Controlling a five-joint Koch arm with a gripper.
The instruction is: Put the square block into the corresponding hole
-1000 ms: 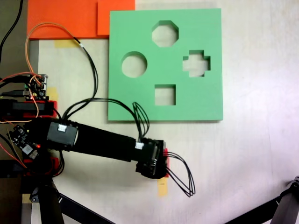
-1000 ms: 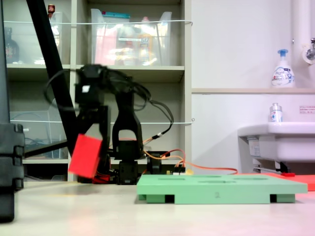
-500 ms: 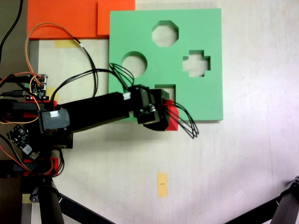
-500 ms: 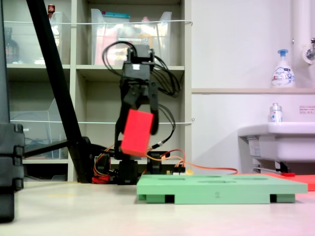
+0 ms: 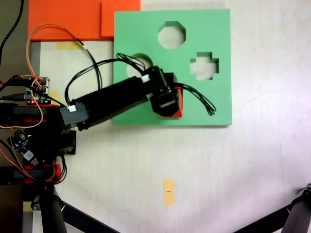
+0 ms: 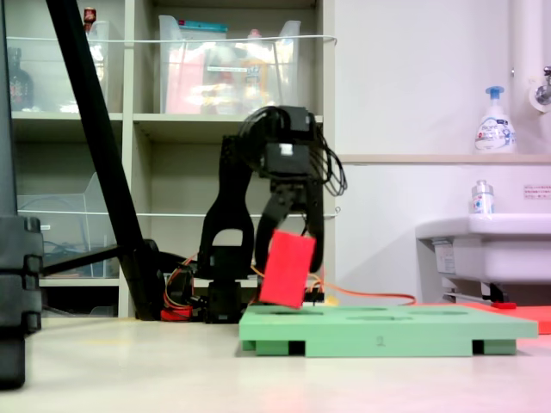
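My gripper (image 5: 169, 103) is shut on the square block (image 5: 179, 102), a bright red cuboid. Both are over the lower middle of the green foam board (image 5: 221, 104). The corresponding hole is hidden beneath the gripper and block in the first exterior view. In the second exterior view the block (image 6: 287, 268) hangs tilted, with its lower corner at or just above the top of the board (image 6: 387, 331). The gripper (image 6: 291, 245) holds it from above.
The board also has an octagonal cutout (image 5: 171, 35), a cross cutout (image 5: 204, 66) and a half-covered round cutout (image 5: 141, 60). Orange sheets (image 5: 73, 19) lie at top left and a yellow tag (image 5: 168, 191) lies on the table. Circuit boards and wires (image 5: 29, 97) sit at the left.
The arm swung from beside the yellow tag to above the green board with the red block in its grip. The block has dropped lower, down to the board's top.
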